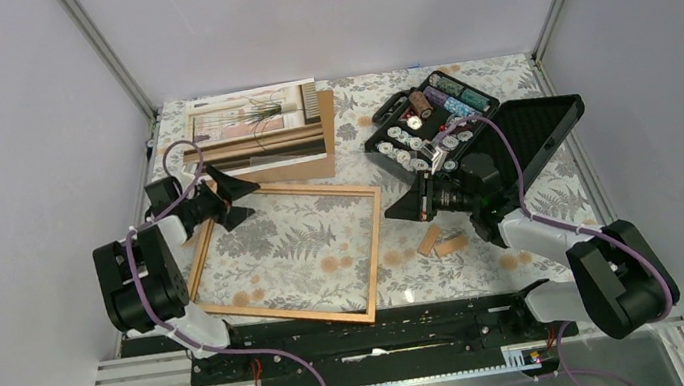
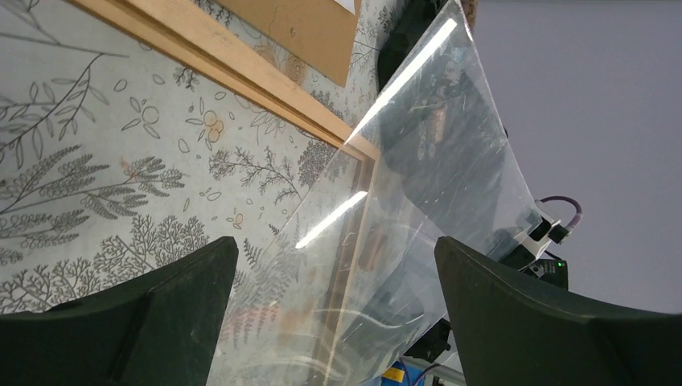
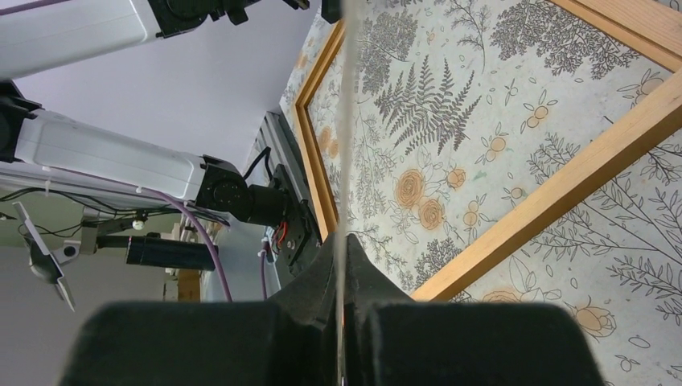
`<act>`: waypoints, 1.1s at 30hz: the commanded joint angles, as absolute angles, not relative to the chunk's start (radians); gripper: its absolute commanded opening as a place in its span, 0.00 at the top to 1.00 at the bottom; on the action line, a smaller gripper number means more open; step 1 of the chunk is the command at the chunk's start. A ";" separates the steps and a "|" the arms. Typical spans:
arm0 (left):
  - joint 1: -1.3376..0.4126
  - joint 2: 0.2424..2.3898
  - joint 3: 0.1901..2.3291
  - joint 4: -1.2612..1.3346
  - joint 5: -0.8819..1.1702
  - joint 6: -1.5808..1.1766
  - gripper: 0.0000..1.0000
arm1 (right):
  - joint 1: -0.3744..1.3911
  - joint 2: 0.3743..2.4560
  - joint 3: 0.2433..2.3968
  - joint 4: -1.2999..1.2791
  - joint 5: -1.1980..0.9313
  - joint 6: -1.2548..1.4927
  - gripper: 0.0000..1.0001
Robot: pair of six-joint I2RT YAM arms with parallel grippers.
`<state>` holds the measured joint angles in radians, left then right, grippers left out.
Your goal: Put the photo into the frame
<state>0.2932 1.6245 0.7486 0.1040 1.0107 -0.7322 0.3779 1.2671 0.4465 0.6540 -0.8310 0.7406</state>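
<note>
The frame [image 1: 286,251] lies flat mid-table with the fern-print cloth showing through it; its tan border shows in the left wrist view [image 2: 241,76] and in the right wrist view [image 3: 563,177]. The photo [image 1: 258,124] lies face up at the back, on the brown backing board [image 1: 318,161]. My right gripper [image 1: 399,213] [image 3: 344,249] is shut on the edge of a clear plastic pane [image 3: 346,145], held over the frame's right side. My left gripper [image 1: 240,199] [image 2: 336,245] is open at the frame's far left corner, its jaws on either side of the raised pane [image 2: 418,201] without touching it.
An open black case [image 1: 439,124] with several round parts stands at the back right, its lid [image 1: 541,130] tilted outward. Two small wooden blocks [image 1: 441,240] lie right of the frame. Grey walls close in the table on both sides.
</note>
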 commanded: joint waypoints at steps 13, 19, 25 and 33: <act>0.366 1.479 0.669 0.102 1.069 -0.802 0.34 | 0.374 1.377 0.458 0.807 -0.767 0.927 1.00; 0.374 1.491 0.760 -0.090 0.992 -0.742 0.36 | 0.376 1.438 0.504 0.775 -0.760 1.011 1.00; 0.378 1.542 0.822 -0.186 0.969 -0.713 0.37 | 0.387 1.517 0.558 0.751 -0.753 1.093 1.00; 0.434 1.561 0.882 -0.302 0.892 -0.663 0.34 | 0.484 1.648 0.611 0.759 -0.702 1.224 1.00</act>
<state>0.4053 1.5520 0.8310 -0.2176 0.9253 -0.7025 0.4320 1.6085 0.5541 0.7235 -0.7483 1.1278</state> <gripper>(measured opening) 0.648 0.017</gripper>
